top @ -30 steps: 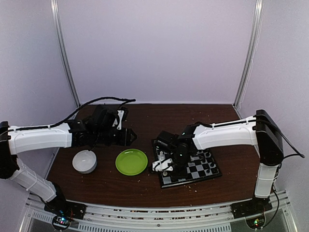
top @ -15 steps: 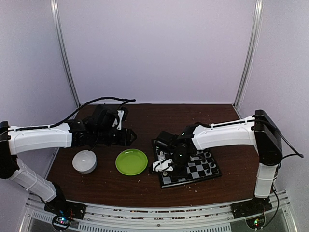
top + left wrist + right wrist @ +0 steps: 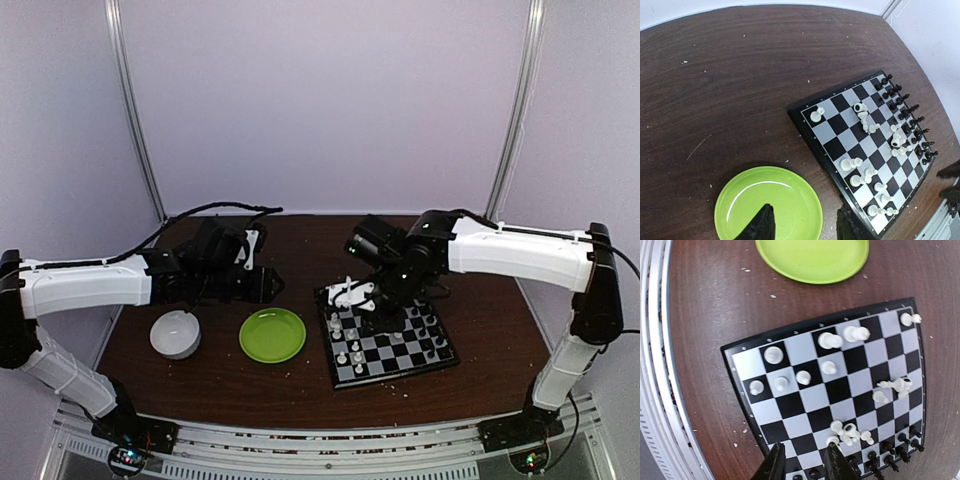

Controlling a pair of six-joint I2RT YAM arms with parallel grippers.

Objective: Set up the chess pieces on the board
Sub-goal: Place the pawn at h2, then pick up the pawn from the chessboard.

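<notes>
The board [image 3: 388, 379] lies on the right half of the desk [image 3: 300, 240], just beside the green plate [image 3: 272, 334]. It sits skewed, one corner turned toward the arms, probably so that both arms can reach across it.

The black chess pieces [image 3: 904, 109] stand in close ranks along the edge farthest from the plate, and that side looks set. The white chess pieces [image 3: 803, 377] are loose over the rest of the squares: some are upright near the plate-side edge, and a small cluster [image 3: 847, 432] lies tumbled mid-board beside the black ranks. White's home rows look unfinished.

The right end effector [image 3: 347, 296] hangs above the middle of the board, clear of the pieces. In its own wrist view its fingers [image 3: 775, 465] stand a narrow gap apart with only checkered squares showing between them, so it appears to carry nothing. That height gives its camera most of the board, which would suit choosing a next piece.

The left end effector [image 3: 265, 283] is held off to the side above the plate, well apart from the board; its fingers [image 3: 761, 226] are spread wide with nothing in them. It seems parked there to leave the board to the right arm.

A white bowl [image 3: 175, 333] sits left of the plate; pale crumbs dot the desk.
</notes>
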